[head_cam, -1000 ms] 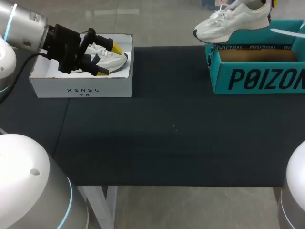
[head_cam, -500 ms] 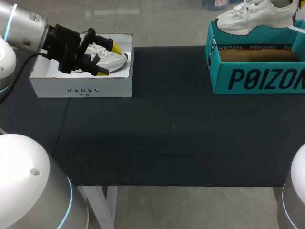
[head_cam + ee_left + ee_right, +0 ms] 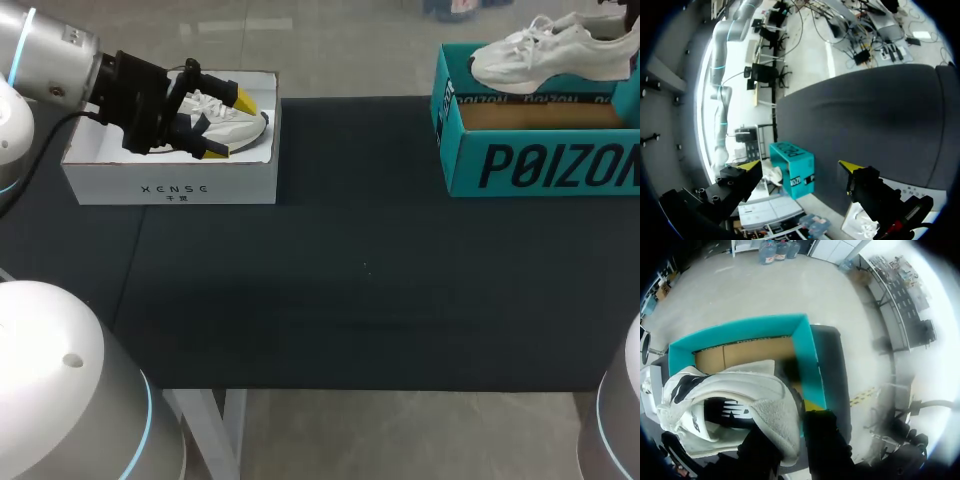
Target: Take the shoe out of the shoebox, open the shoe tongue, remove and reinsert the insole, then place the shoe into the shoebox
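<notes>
Dark table (image 3: pixel 350 270): left hand (image 3: pixel 230 124) apart over white box (image 3: pixel 170 185); right hand (image 3: pixel 795 440) clamps shoe (image 3: pixel 730 390), fingertips hidden.

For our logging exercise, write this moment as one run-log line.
left hand: open, over white shoebox | right hand: shut on shoe, above teal shoebox | shoe not yet boxed

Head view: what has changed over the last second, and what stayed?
The white shoe, held in the right gripper, moved toward the view's right, from past the teal shoebox's left edge to above it. The left gripper stayed open over the white box.
</notes>
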Controlling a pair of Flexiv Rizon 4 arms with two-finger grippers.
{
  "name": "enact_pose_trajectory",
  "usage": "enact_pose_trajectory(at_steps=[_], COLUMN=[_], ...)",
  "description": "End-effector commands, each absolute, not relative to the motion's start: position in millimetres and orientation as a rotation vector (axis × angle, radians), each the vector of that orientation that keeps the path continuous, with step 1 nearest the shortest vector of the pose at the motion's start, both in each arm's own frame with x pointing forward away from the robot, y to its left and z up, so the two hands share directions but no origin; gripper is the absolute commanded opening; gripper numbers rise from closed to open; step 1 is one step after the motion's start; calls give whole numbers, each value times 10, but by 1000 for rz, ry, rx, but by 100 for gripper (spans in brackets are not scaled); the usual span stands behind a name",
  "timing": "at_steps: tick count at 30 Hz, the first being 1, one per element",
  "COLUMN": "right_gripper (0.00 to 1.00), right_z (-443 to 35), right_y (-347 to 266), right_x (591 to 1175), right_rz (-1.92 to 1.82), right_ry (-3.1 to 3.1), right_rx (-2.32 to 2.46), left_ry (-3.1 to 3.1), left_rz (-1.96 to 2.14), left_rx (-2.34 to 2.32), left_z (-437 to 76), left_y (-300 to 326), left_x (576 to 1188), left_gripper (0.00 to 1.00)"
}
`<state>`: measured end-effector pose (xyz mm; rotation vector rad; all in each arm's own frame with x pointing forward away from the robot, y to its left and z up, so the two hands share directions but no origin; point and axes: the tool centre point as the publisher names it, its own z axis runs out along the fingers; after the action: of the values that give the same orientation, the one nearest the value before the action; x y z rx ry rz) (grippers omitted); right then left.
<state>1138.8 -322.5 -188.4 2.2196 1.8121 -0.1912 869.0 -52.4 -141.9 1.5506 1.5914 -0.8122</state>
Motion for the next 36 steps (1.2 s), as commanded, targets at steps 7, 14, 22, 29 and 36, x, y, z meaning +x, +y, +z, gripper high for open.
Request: enact_pose_trajectory(at_steps=[7,14,22,29,36], right_gripper=[0,0,0,0,0], right_z=[-2197,-2478,-2831,-3046,-3164], right_y=[-3257,-3281,-3342,-3378,-3404], right_x=[11311,11369,11304,11195,11020], right_rz=[-154,-177,-225,-283,-301], right_ry=[1785,1729,1745,1778,1804], right_rx=[2219,2244,2240,2237,2259], left_ry=[1593,1593,1593,1593,1593], left_rz=[-808,-808,-808,-808,-808], left_rx=[1551,1551,1551,1551,1551], left_z=[-1417,-1417,-1417,-1417,-1417], left_y=[-531,-531,-531,-531,-531], left_x=[8685,8685,8685,8685,8685], left_gripper=[100,100,100,100,100])
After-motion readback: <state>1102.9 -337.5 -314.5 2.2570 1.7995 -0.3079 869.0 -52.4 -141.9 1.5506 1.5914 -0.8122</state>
